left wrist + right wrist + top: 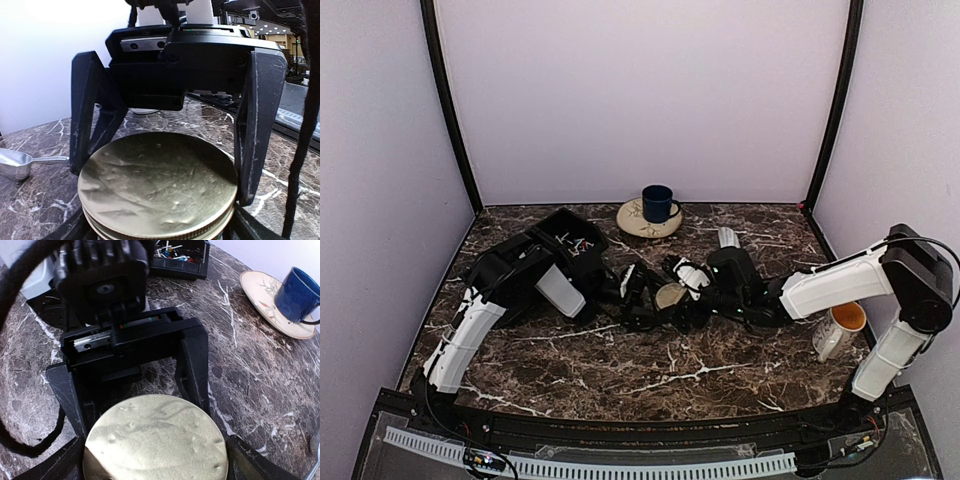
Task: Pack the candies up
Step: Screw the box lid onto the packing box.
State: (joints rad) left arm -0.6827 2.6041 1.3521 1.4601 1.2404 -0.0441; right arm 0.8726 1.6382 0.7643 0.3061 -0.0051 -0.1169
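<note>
Top view: one gold-lidded jar (670, 296) at table centre, between the left gripper (654, 296) and right gripper (686, 290). One black tray (565, 214) holds the candies (578, 243), too small to count. One blue mug (658, 203) on one plate (630, 222); one white mug (838, 330).

Left wrist: right gripper's two fingers (257, 125) straddle the lid, spread, released. One scoop (15, 162).

Right wrist: left gripper's two fingers (194, 360) hug the jar below the lid, grasping it. Candies lie in the tray.

Soft overhead light, faint shadows. The gold lid (157, 185) gives dull glare, the wall (45, 60) blows out white, both wrist views warp at their edges, the candies (172, 254) blur.
</note>
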